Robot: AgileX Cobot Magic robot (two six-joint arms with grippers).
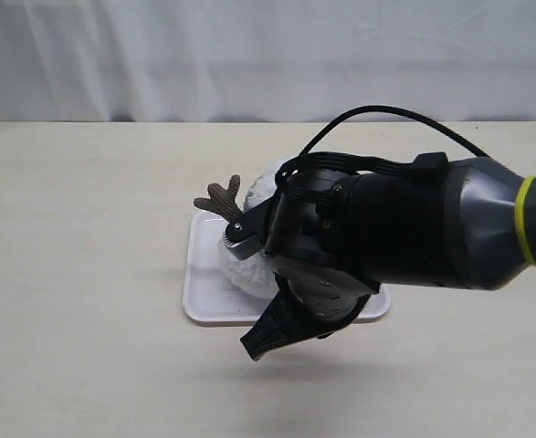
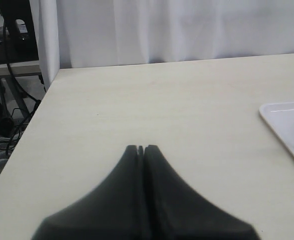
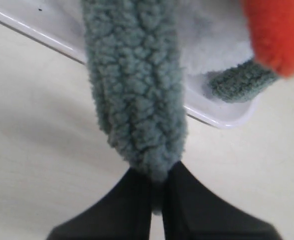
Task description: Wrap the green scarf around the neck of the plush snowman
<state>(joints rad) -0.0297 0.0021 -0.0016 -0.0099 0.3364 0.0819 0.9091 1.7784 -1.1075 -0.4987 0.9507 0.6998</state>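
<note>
On the table, your right hand is clamped on one end of the green scarf. The fuzzy strip runs from the black fingertips across the rim of the white tray toward the plush snowman, which rests on that tray with a brown twig arm poking out beside the big dark robot arm. In the right wrist view a second stretch of the scarf shows just beside the orange carrot nose, lying against the white fur, so the strip looks to have reached the snowman's front (whether it passes fully round the neck you cannot tell, since the arm hides the neck from the exterior camera). Your left hand has its fingers pressed together on nothing and hovers over bare table, well apart from the snowman, with only a corner of the tray in its view. By these pictures the wrap is begun but not settled: the held end has yet to be carried round, laid down and let go.
</note>
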